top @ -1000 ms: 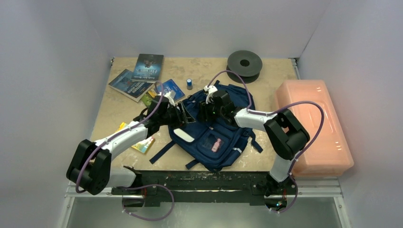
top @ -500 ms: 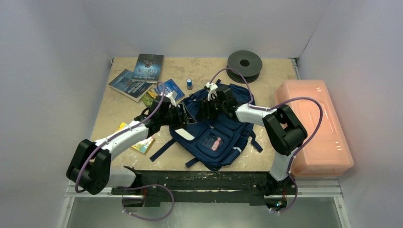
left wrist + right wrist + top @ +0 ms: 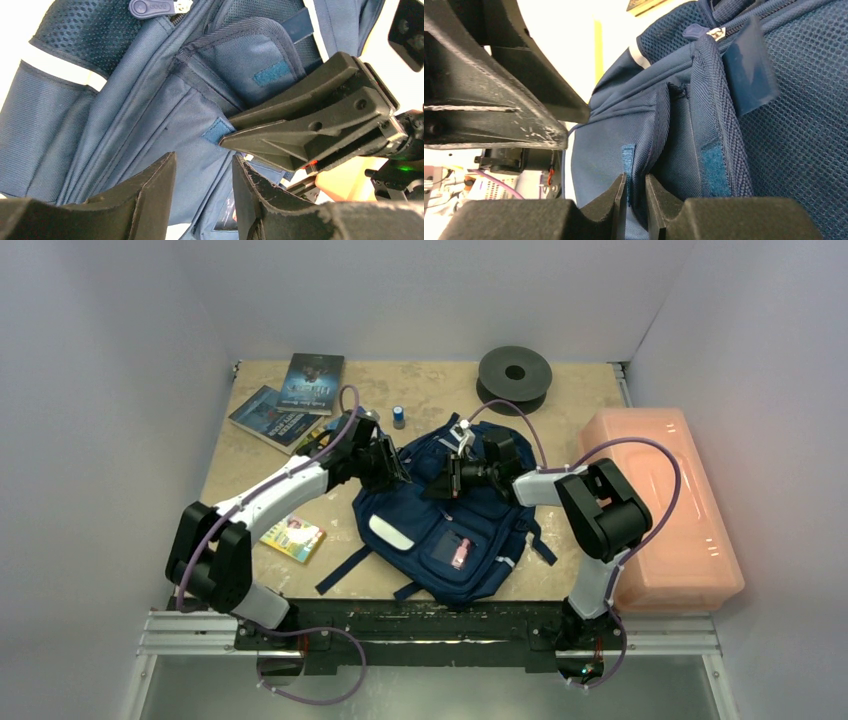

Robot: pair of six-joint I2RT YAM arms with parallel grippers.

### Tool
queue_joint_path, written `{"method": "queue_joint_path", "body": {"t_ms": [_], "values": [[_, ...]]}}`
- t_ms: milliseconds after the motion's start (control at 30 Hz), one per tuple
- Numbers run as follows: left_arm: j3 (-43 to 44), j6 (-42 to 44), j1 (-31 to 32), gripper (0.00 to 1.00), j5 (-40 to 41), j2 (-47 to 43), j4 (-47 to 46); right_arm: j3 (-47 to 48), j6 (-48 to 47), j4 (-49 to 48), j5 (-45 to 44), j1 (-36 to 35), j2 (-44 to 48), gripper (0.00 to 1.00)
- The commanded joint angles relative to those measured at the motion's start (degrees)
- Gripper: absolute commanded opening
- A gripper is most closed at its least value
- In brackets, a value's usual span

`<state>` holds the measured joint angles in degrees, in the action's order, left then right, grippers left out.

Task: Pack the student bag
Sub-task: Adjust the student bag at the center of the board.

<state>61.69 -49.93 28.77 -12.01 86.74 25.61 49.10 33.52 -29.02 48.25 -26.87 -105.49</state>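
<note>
Fabric at the top opening of the student bag, which lies flat in the middle of the bench, is pinched between the nearly closed fingers of the right hand. Just beside that opening, the left hand faces it, fingers apart over the bag's cloth, clamping nothing.

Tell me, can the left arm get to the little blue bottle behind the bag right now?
Probably yes. The bottle stands in the open just behind the left gripper, nothing lies between them, and the jaws look open, not clamped on the bag.
</note>
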Motion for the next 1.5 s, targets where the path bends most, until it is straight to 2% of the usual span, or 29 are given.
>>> {"method": "queue_joint_path", "body": {"t_ms": [0, 100, 167, 533, 700, 800, 867, 967, 1033, 1067, 1200, 1300, 1467], "values": [[8.69, 1.27, 2.15, 0.44, 2.99, 4.63, 8.86, -0.96, 3.44, -9.29, 3.97, 0.27, 3.25, 0.16], [14.77, 1.70, 3.15, 0.44, 4.65, 9.61, 13.52, -1.71, 0.70, -9.34, 0.98, 0.18, 4.97, 0.03], [18.70, 2.01, 3.32, 0.44, 5.11, 12.66, 16.77, -2.21, -1.52, -8.72, -1.74, 0.03, 6.77, 0.00], [28.20, 0.38, 4.31, 0.48, 7.38, 20.74, 25.36, -1.16, -12.71, -0.91, -13.75, -5.68, 12.57, 0.00], [27.55, 1.57, 4.83, 0.48, 5.06, 22.22, 24.73, -0.30, -17.75, 2.83, -20.47, -9.19, 13.72, 0.00], [26.56, 2.95, 4.89, 0.48, 4.43, 22.81, 24.51, -1.16, -18.56, 1.85, -23.61, -10.01, 15.53, 0.00], [25.88, 4.30, 4.84, 0.45, 3.79, 22.78, 23.60, -1.58, -19.15, 1.42, -24.98, -10.13, 16.67, 0.00], [24.80, 6.09, 4.78, 0.29, 2.58, 22.44, 21.00, -1.67, -19.80, 1.54, -25.25, -10.21, 17.39, 0.00], [24.58, 7.18, 4.71, 0.18, 2.72, 22.34, 20.09, -2.20, -19.76, 1.49, -24.91, -10.26, 17.85, 0.04], [24.16, 7.63, 4.71, 0.15, 2.99, 22.04, 19.44, -2.95, -19.56, 1.16, -24.80, -10.22, 18.27, 0.08], [21.52, 8.44, 4.46, 0.05, 4.03, 19.52, 15.68, -4.82, -17.56, 3.59, -24.30, -10.21, 20.29, 0.36], [18.82, 8.41, 4.15, 0.03, 4.56, 17.55, 13.12, -6.10, -13.25, 6.72, -23.46, -8.73, 22.50, 0.51], [14.75, 7.31, 3.75, 0.01, 3.54, 15.07, 9.09, -6.59, -2.95, 8.77, -17.79, -2.59, 25.43, 0.56]]}}
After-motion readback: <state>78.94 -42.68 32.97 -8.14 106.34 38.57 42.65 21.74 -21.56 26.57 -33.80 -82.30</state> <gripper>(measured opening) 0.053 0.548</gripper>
